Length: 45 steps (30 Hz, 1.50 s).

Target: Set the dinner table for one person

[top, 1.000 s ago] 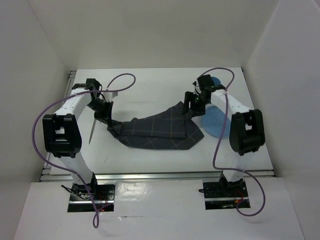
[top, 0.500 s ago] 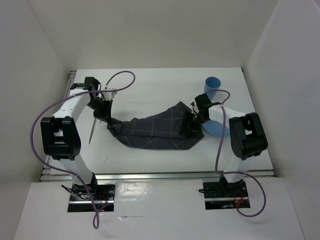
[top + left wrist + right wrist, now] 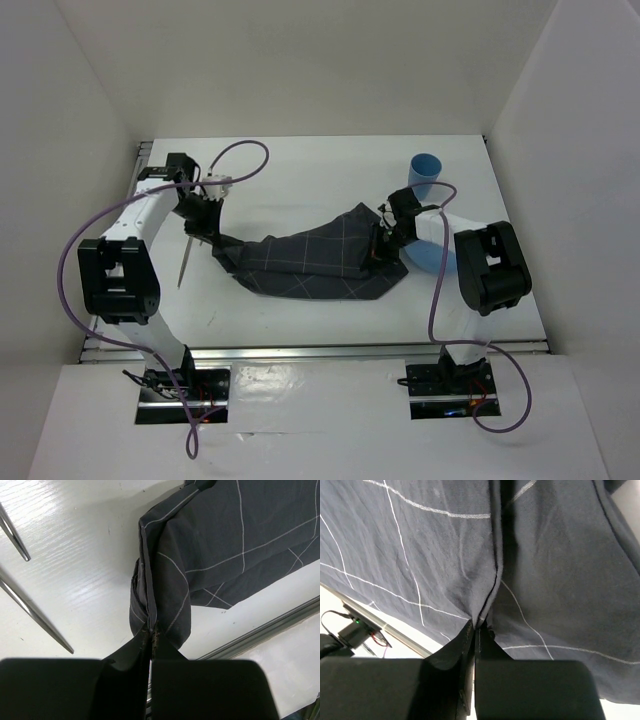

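A dark grey checked cloth [image 3: 310, 258] lies crumpled across the middle of the white dinner table [image 3: 300, 170]. My left gripper [image 3: 208, 234] is shut on the cloth's left corner [image 3: 150, 605], the fabric bunched between the closed jaws [image 3: 151, 630]. My right gripper [image 3: 382, 246] is shut on a fold of the cloth [image 3: 485, 605] at its right end, jaws pinched together [image 3: 478, 626]. A blue plate [image 3: 432, 250] lies under the right arm, mostly hidden. A blue cup [image 3: 426, 168] stands at the back right.
Metal cutlery [image 3: 186, 262] lies left of the cloth, next to the left arm; two shiny handles [image 3: 30, 615] show in the left wrist view. Metal rails [image 3: 320, 349] edge the table. White walls enclose the sides and back.
The right gripper has come down from beside the cup onto the cloth's right end and shut on a fold. The cup is now uncovered. The left gripper has kept its hold.
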Tool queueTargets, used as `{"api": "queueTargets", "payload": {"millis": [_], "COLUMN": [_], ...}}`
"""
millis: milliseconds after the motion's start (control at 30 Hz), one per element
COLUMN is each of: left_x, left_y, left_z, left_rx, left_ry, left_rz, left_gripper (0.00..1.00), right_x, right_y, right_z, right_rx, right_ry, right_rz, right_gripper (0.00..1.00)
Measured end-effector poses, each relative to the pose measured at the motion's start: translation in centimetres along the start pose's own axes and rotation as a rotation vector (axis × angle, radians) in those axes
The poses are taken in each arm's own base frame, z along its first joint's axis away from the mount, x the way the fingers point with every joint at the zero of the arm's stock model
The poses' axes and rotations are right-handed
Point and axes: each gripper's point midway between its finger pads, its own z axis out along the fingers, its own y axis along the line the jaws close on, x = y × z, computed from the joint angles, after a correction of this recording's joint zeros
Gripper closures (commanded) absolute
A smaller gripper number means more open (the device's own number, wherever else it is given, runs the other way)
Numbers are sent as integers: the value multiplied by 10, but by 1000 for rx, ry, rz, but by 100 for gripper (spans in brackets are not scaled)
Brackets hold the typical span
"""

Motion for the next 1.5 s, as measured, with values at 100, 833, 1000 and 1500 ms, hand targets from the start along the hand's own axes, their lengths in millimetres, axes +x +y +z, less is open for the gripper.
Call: {"api": "queueTargets", "payload": {"millis": [100,833,1000,1500], "left_x": [0,-197,-166,56], "left_y": [1,-6,-14,18], "left_z": [-1,-198,-201,17], "left_rx": [-5,-198,-221,-57], "left_ry": [-2,-741,-750,70], "left_rz": [-2,98,127,-53], "left_gripper": [100,100,100,84], "right_x": [-2,-259,-210,11], "right_y": [2,163,169,-37], "right_z": [-2,-260,-263,-43], "right_rx": [1,-383,-389,-75], "right_ry": [1,-741,-737,-43], "right_rz": [0,-418,-482,134], "right_gripper": [100,100,100,100]}}
